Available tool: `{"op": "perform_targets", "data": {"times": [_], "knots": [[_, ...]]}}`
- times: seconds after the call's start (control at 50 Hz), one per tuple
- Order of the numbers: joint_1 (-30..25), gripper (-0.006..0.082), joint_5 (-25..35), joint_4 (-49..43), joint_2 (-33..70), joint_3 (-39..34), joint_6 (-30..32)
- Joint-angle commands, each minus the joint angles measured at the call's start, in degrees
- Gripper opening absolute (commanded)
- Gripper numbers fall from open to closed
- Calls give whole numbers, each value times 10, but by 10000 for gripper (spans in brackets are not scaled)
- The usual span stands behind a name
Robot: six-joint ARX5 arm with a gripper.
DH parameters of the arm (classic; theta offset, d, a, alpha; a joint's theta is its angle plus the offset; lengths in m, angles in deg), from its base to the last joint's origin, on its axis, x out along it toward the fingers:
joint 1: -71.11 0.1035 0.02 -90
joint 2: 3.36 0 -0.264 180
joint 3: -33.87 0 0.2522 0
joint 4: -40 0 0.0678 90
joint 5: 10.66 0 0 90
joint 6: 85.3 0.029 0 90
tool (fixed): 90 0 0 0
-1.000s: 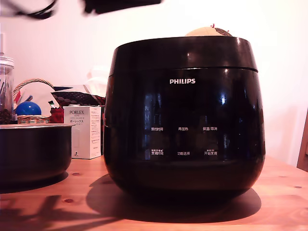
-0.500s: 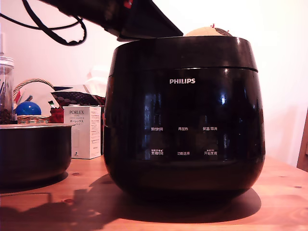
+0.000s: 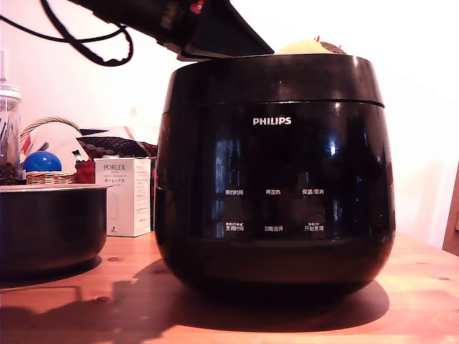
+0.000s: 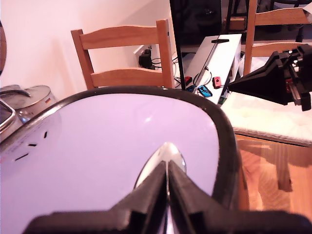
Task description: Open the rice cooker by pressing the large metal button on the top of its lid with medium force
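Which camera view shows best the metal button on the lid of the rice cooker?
The wrist view: the metal button shines on the lid, just beyond the shut gripper. The exterior view shows the rice cooker from the side only, so the button is hidden.

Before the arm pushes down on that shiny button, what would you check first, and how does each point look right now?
1. Gripper shut so it presses as one tip: ok, the fingers meet with no gap.
2. Tip lined up with the metal button: ok in the wrist view, it sits right at the button.
3. Tip already touching the button: cannot tell.
4. Lid shut: ok, the seam runs level around the rice cooker.
5. Cooker flat on the wooden table: ok.
6. Room beside it: ok, the dark pot stands apart on the exterior view's left.
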Motion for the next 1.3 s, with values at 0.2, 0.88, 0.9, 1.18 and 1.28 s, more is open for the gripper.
{"op": "perform_targets", "data": {"times": [0.2,0.88,0.9,1.18,1.28], "knots": [[-2,-22,-6,-82,52,-23,3],[-1,-22,-41,-18,52,-23,24],[-1,-22,-41,-4,52,-23,19],[-1,-22,-35,105,21,-23,-51],[-1,-22,-44,128,2,-23,-92]]}}
